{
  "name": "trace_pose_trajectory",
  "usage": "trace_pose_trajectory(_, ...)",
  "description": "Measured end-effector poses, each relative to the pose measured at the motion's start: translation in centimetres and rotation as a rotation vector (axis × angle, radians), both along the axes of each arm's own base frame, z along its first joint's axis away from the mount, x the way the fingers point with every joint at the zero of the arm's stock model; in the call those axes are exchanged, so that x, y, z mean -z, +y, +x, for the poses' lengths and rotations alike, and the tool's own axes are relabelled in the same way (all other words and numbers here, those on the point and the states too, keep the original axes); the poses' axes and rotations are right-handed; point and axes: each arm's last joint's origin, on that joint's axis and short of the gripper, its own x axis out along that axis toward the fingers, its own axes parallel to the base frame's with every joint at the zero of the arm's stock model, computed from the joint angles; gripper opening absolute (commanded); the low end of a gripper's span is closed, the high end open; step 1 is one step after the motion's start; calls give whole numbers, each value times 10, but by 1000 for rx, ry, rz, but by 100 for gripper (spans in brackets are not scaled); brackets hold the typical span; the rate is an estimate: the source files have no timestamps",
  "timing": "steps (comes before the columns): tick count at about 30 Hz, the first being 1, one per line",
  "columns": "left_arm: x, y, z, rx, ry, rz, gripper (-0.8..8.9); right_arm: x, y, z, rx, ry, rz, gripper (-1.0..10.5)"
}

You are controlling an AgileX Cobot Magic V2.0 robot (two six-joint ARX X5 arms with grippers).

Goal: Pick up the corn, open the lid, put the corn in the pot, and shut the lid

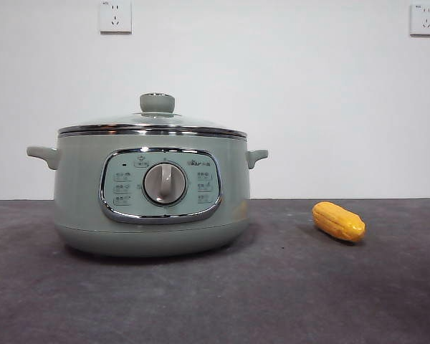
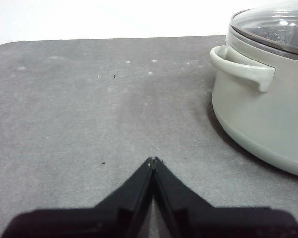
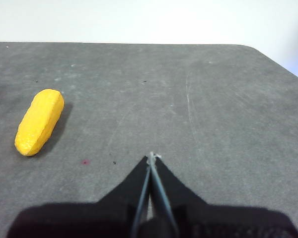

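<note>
The pale green pot (image 1: pixel 152 197) stands left of centre on the dark table, and the glass lid (image 1: pixel 152 123) with its green knob rests shut on it. To the pot's right the yellow corn (image 1: pixel 338 221) lies on the table. In the left wrist view my left gripper (image 2: pixel 153 160) hovers shut above bare table, with the pot (image 2: pixel 268 114) and its side handle off to one side, apart from the jaws. My right gripper (image 3: pixel 151 156) is shut and holds nothing; the corn (image 3: pixel 38 121) lies on its side some way from it. Neither arm shows in the front view.
A grey mat (image 1: pixel 287 287) covers the table up to a white wall with two sockets (image 1: pixel 115 16). The mat's rounded corners show in both wrist views.
</note>
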Motion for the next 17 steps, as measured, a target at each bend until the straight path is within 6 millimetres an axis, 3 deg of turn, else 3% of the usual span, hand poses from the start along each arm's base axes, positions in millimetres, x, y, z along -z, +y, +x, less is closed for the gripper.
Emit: trace_pose_trajectory(17,0,0,0,-4,2,-18,-7,0,1,0,6,-18,311,-16)
